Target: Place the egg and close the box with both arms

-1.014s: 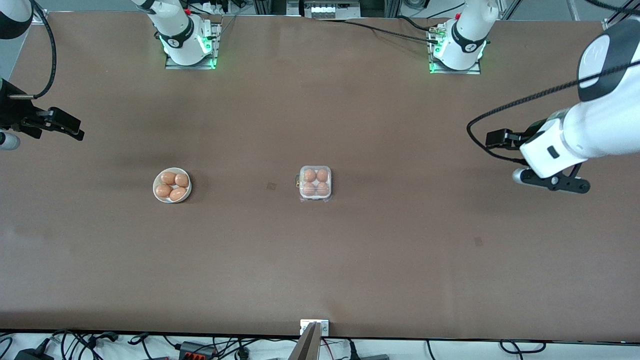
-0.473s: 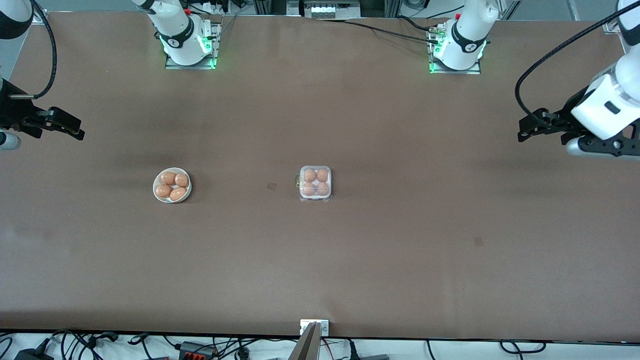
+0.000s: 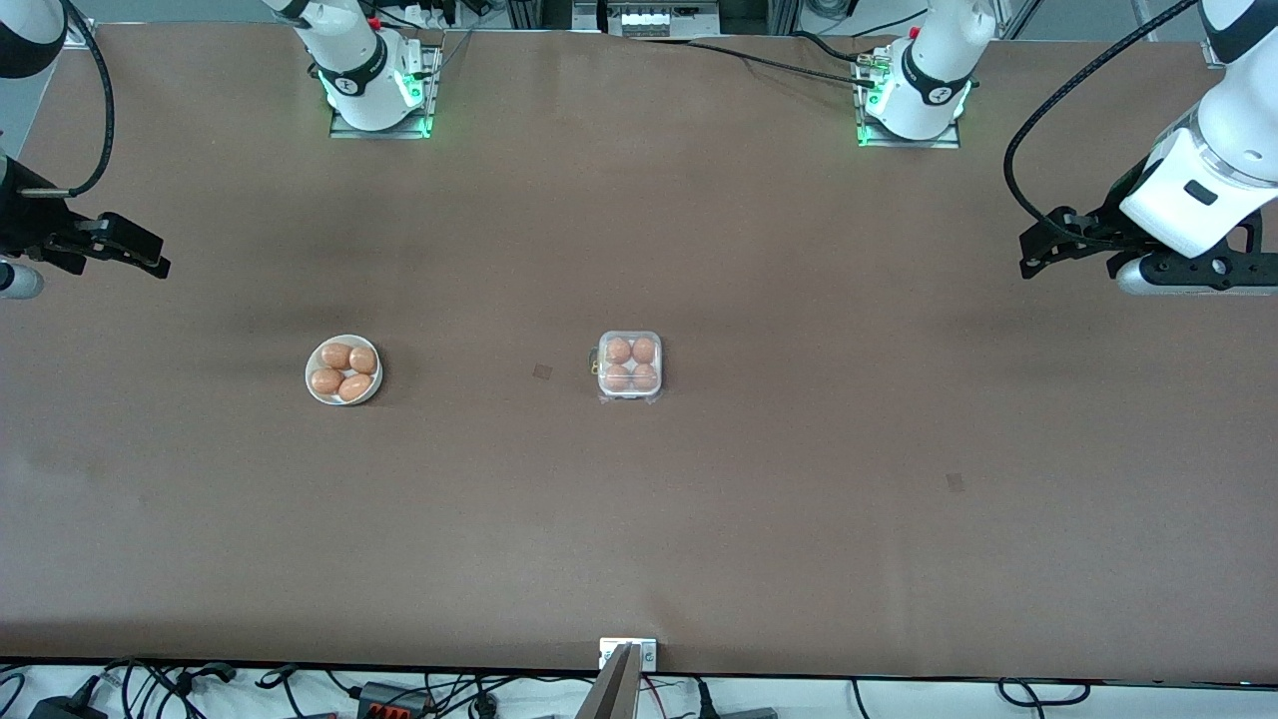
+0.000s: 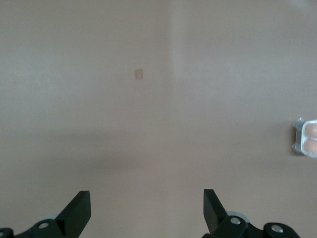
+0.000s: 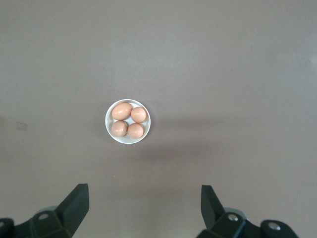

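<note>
One box (image 3: 630,366) sits near the middle of the brown table (image 3: 699,519): a small square case with a white tray and a clear plastic lid lying flat over it, four orange-brown eggs visible through the lid, one to each cell in a two-by-two block. One round white bowl (image 3: 342,370) stands toward the right arm's end of the table, level with the box and well apart from it, and holds four more smooth eggs (image 5: 128,121) packed together, touching one another. Total count: eight eggs, none loose on the table. The table surface is matt and plain, marked only by two small darker square patches, one (image 3: 542,371) just beside the box on the bowl's side, one (image 3: 956,482) nearer the front camera toward the left arm's end. Open room is ample on every side of both box and bowl; the table edges lie far from each. The left gripper (image 3: 1038,257) hangs in the air over bare table at the left arm's end, well apart from the box; its wrist view shows its two black fingers (image 4: 78,213) spread wide with nothing between them, and a corner of the box at the frame's border. The right gripper (image 3: 140,257) hangs in the air over bare table at the right arm's end, well apart from the bowl; its fingers (image 5: 74,204) are likewise spread wide and hold nothing, with the bowl in plain sight below.
</note>
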Controlling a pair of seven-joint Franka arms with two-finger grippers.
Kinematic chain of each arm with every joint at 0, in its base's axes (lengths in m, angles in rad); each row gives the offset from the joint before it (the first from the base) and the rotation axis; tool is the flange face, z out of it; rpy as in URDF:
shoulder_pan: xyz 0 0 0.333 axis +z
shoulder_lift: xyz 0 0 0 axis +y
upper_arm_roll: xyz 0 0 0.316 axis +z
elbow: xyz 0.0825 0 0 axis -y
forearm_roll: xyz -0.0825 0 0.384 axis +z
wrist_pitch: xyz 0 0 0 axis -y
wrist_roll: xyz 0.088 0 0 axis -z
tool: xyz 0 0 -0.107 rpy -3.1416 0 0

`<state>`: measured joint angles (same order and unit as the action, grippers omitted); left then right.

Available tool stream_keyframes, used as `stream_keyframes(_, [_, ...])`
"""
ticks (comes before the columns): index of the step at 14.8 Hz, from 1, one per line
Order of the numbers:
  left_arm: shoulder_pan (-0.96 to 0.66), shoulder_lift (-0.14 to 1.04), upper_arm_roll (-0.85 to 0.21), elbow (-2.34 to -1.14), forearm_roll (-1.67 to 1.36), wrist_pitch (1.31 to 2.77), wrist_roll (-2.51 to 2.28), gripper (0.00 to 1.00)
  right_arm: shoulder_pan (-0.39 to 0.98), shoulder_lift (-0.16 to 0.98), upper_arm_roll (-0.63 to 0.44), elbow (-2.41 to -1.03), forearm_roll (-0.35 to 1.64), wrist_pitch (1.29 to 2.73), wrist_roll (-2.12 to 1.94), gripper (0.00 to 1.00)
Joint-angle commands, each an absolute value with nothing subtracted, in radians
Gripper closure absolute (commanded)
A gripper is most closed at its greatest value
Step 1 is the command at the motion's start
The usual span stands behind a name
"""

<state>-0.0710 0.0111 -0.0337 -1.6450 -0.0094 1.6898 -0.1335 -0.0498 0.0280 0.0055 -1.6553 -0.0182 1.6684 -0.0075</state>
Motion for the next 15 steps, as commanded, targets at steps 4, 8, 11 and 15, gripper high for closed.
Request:
stream_keyframes(4, [-0.052, -0.057, -0.058, -1.723, 0.008, 1.735, -0.143, 0.00, -0.066, 0.020, 0.021, -1.666, -0.018, 1.677, 0.002, 0.00])
stream_keyframes(8, [-0.054, -0.051, -0.061, -1.709, 0.012, 1.714, -0.143, 0.00, -0.067, 0.012, 0.021, -1.667, -0.018, 1.667, -0.003, 0.00])
stream_keyframes(11, [-0.054, -0.052, -0.064, -1.709, 0.012, 1.690, -0.129, 0.00, -0.067, 0.006, 0.020, -1.667, -0.018, 1.663, -0.006, 0.00])
stream_keyframes(15, [-0.055, -0.048, -0.063, -1.689, 0.011, 1.677, -0.123, 0.00, -0.067, 0.006, 0.021, -1.667, -0.018, 1.661, -0.012, 0.00])
